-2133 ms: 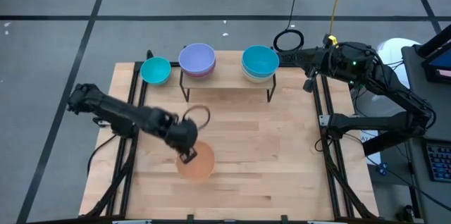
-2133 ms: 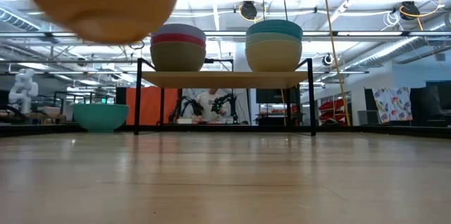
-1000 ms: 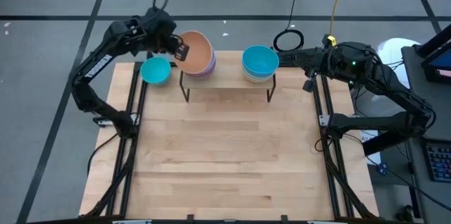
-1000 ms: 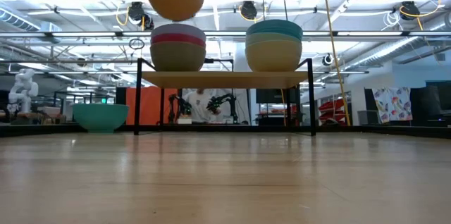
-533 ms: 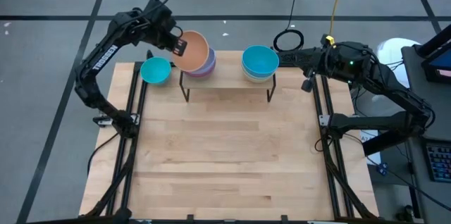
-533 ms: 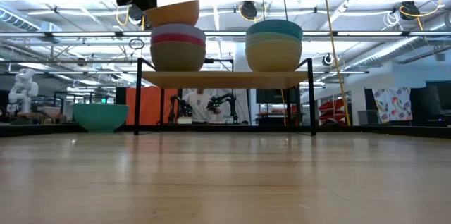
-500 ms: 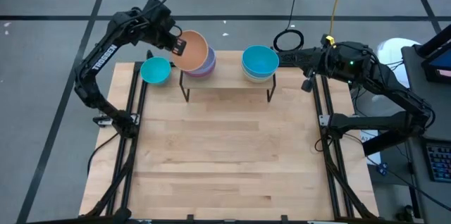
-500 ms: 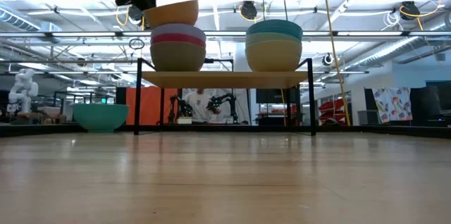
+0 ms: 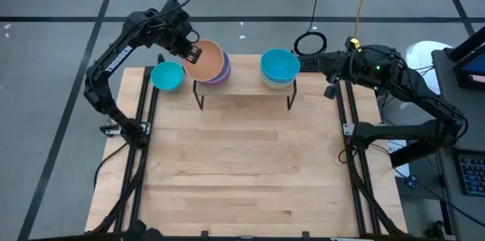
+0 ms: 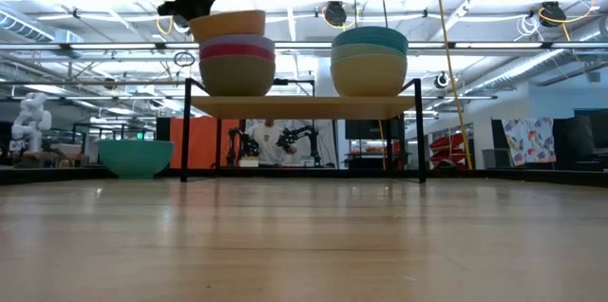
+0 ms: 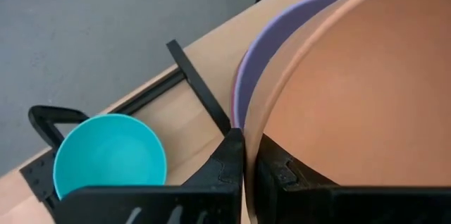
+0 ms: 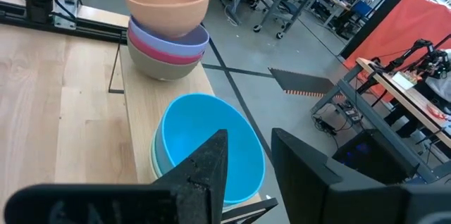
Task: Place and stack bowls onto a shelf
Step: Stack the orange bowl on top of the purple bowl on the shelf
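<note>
My left gripper is shut on the orange bowl, above the left stack on the shelf. Below it in that stack are the lavender bowl, the magenta one and the olive-grey bowl. The right stack has a cyan-blue bowl on top, with mint green and cream bowls under it. A second cyan bowl stands on its base on the table, left of the shelf. My right gripper is open and waits at the table's far right edge, beside the right stack. My left gripper pinches the orange bowl's rim on its left side, with one finger inside the bowl and the other outside. The fingers come from above, pointing down. The bowl is nearly upright, its bottom nested in the lavender bowl.
The wooden table in front of the shelf is bare. Black rails run along both table sides. A black cable loop lies on the floor beyond the far edge.
My left gripper has moved up and across with the orange bowl, from over the table in front of the shelf onto the left stack. The bowl has levelled out from a tilt and now sits in the lavender bowl. The gripper has stayed shut on the rim.
</note>
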